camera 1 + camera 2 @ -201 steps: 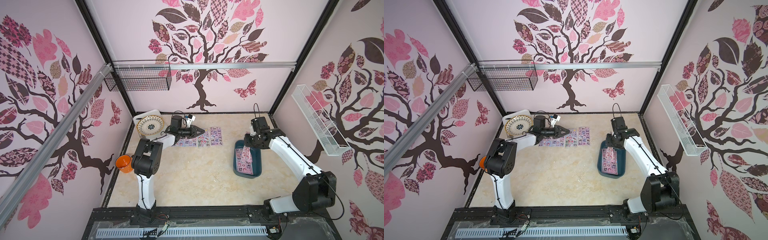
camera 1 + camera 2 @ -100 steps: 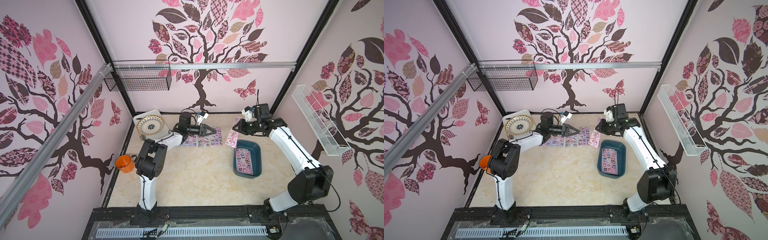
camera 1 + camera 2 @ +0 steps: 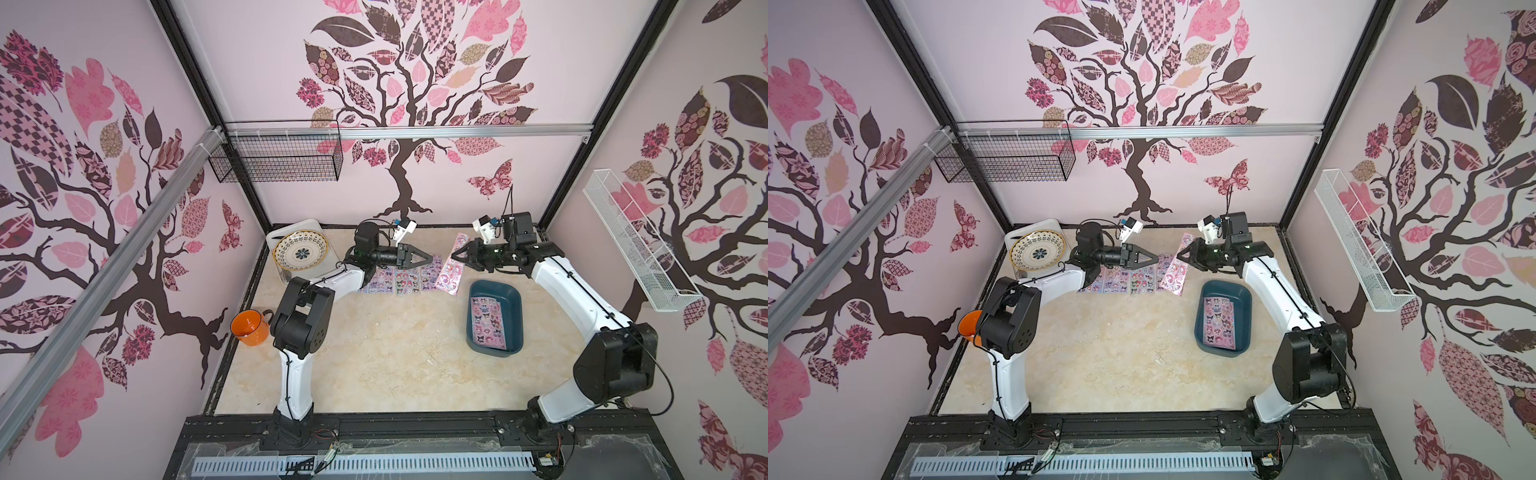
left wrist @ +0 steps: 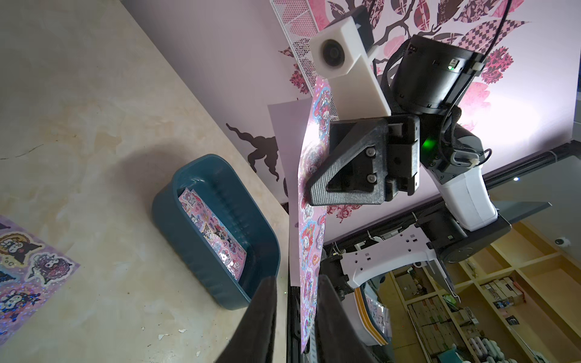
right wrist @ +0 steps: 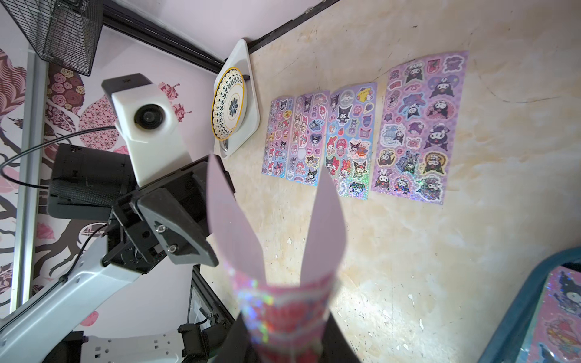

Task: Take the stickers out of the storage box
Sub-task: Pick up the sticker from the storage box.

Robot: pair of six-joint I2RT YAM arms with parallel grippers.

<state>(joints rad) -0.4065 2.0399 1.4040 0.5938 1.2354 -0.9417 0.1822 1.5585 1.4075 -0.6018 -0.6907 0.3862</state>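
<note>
Pale marbled tabletop [image 3: 395, 353], closed in by pink tree-patterned walls on three sides. Toward its right sits the dark teal box [image 3: 516, 316], with stickers [image 3: 488, 322] lying flat inside; how many are stacked there I cannot tell. The box stands apart from the right wall and the front rail, with bare table around it.

Just past its far end another sheet [image 3: 451, 274] hangs on edge in the air; the right claw [image 3: 454, 255] is clamped on it, and the sheet curls where it is squeezed, its plain back showing in the right wrist view [image 5: 283, 301]. The left claw [image 3: 430, 258] faces it from the other side; its fingers [image 4: 264, 314] stand parted and empty, just short of the sheet's edge.

Below both claws four sheets [image 5: 355, 138] lie side by side near the back wall; the left arm hides part of that row in both top views. Wide bare table runs from the row to the front rail.

A patterned plate [image 3: 300, 251] on a white tray [image 3: 299, 224] fills the back left corner; an orange cup [image 3: 248, 327] sits at the left edge, half hidden by the left arm in a top view [image 3: 966, 328].
</note>
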